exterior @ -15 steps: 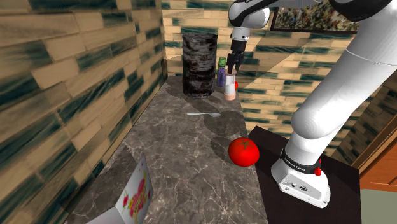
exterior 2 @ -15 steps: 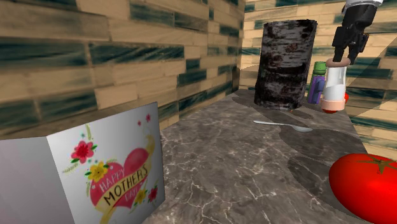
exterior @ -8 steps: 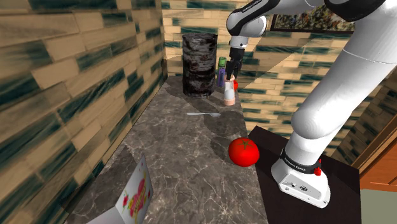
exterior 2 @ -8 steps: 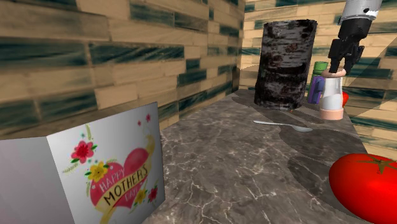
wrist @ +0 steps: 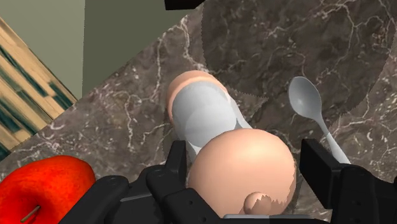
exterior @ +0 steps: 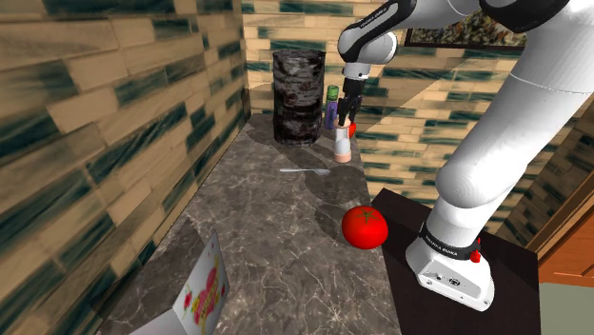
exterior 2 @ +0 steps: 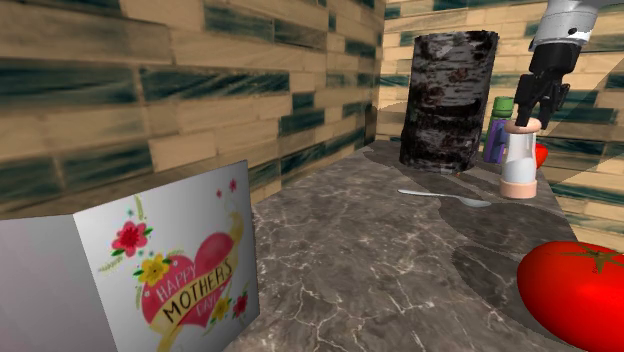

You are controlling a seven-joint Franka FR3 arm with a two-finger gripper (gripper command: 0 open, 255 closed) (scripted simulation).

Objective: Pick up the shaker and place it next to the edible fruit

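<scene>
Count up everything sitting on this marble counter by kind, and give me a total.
red fruits: 2, a tomato and an apple
shaker: 1
purple bottle: 1
spoon: 1
dark cylinder: 1
greeting card: 1
total: 7

Peach-capped shaker [wrist: 205,121] inside spread claw [wrist: 245,154]; red apple [wrist: 44,188] beside claw, spoon [wrist: 305,102] on veined counter [wrist: 286,38].
</scene>
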